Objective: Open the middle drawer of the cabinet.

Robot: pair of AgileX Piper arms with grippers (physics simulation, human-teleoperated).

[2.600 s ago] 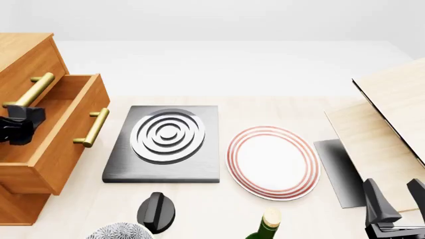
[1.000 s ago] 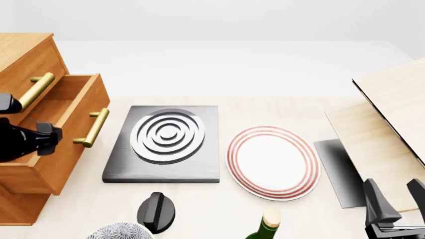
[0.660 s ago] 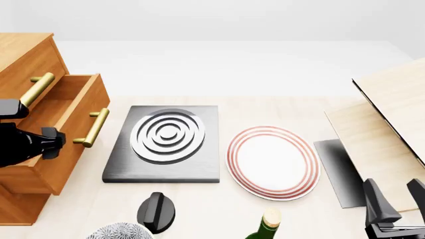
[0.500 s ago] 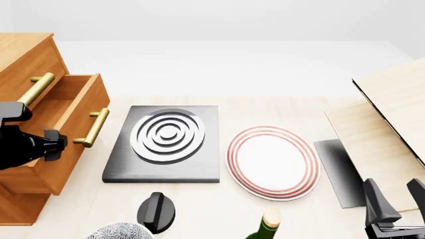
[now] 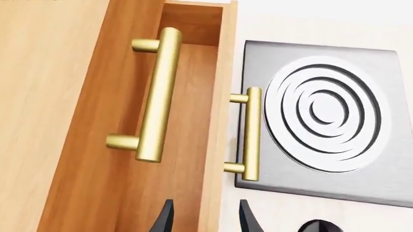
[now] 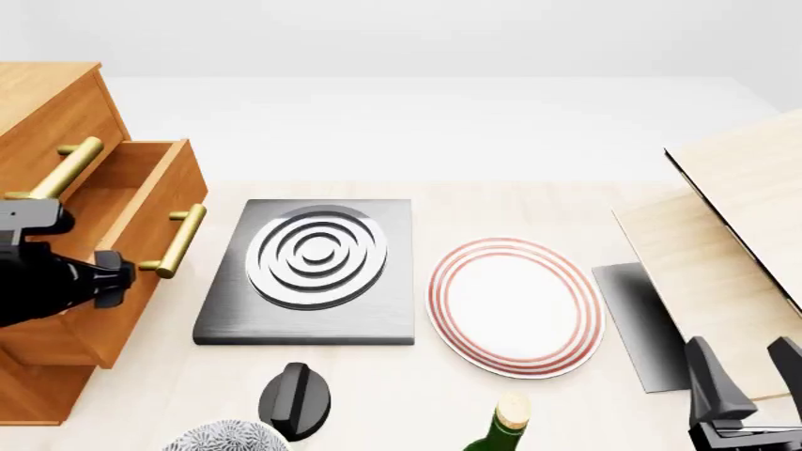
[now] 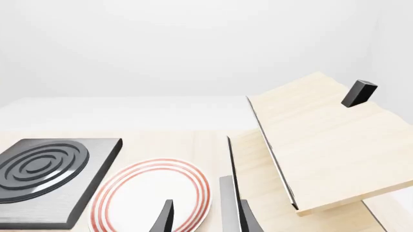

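While the drawer stands pulled out, the scene reads as follows, clock directions taken on the front view.

Table (image 6: 527, 202): pale wood surface carrying everything.

Cabinet (image 6: 38, 99): orange-brown chest at 9 to 10 o'clock, cut off by the frame edge.

Pale wooden box (image 6: 752, 197): at 3 o'clock, lid tilted, dark edge showing.

Middle drawer (image 6: 138, 235): at 9 o'clock, drawn well out of the cabinet toward 3 o'clock, its inside open to view; its brass handle (image 6: 176, 240) lies on the front face toward the hob. In the left wrist view the drawer's front panel (image 5: 219, 121) runs toward the gap between the fingertips, and its handle (image 5: 250, 130) sits ahead of them, apart.

Uppermost drawer handle (image 6: 63, 169): brass bar above the open drawer, at 10 o'clock.

Hob plate (image 6: 314, 272): grey slab with white rings, just beside the drawer front.

Plate (image 6: 514, 305): white with red rings, near centre toward 4 o'clock.

Left gripper (image 5: 203, 217): fingers spread a narrow way apart, holding nothing, tips straddling the line of the drawer front; contact cannot be told. On the front view its black body (image 6: 51, 282) hangs over the drawer's near side.

Right gripper (image 7: 203, 217): at 5 o'clock, fingers parted, empty, well apart from the cabinet.

Bottle (image 6: 501, 427): green, at 6 o'clock.

Black knob (image 6: 295, 399): at 7 o'clock.
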